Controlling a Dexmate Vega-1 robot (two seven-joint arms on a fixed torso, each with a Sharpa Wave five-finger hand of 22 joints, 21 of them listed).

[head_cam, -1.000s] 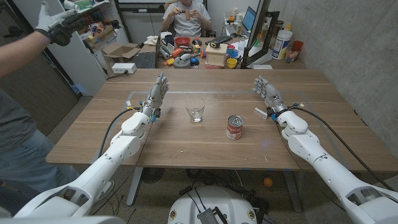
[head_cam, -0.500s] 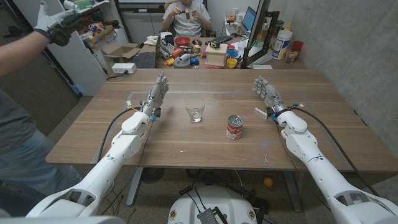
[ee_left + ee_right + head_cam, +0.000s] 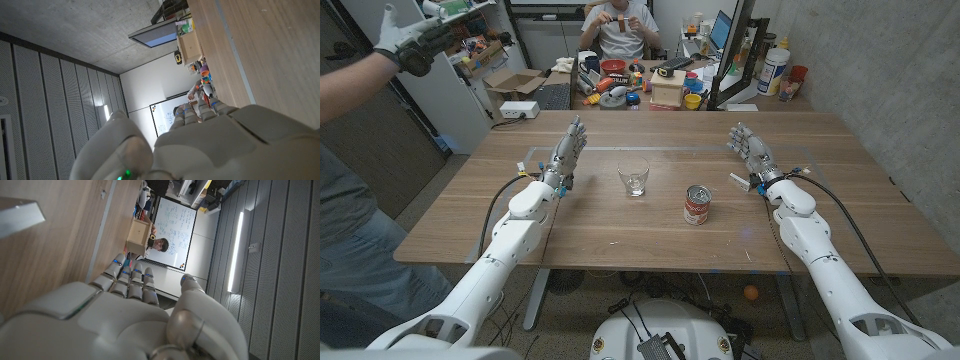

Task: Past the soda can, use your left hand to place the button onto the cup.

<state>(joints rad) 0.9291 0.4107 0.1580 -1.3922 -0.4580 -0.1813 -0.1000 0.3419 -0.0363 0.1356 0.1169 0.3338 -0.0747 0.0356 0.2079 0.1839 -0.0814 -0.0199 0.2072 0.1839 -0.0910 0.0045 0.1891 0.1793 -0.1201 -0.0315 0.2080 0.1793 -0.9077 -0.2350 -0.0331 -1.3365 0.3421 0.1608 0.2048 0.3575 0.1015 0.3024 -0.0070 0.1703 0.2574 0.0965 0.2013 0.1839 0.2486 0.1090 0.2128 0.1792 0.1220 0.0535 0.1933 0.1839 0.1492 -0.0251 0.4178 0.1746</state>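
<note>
1. Head view: left hand (image 3: 567, 153) sits left of centre, upper-mid frame, fingers (image 3: 577, 131) straight, close together, pointing toward the far edge; holds nothing.
2. Right hand (image 3: 750, 152) mirrors it at right of centre, fingers (image 3: 739, 135) a bit apart and lightly bent, nothing in them.
3. Cup (image 3: 634, 180), clear glass, upright at frame centre, between the two hands, nearer the left hand.
4. Soda can (image 3: 697, 205) upright just lower right of the cup, apart from it, well short of the right hand.
5. Button: can't make it out on the tabletop (image 3: 620, 230) or in either hand.
6. Room: bare wood between left hand and cup; wide bare strip along the near edge below the can; far strip behind cup and can also bare up to the far edge.
7. Left wrist view: palm of the left hand low in frame, tabletop edge running down at upper right.
8. Bkgd: seated person (image 3: 618, 30) behind a cluttered desk at top centre; another person's gloved hand (image 3: 412, 38) at upper left.
</note>
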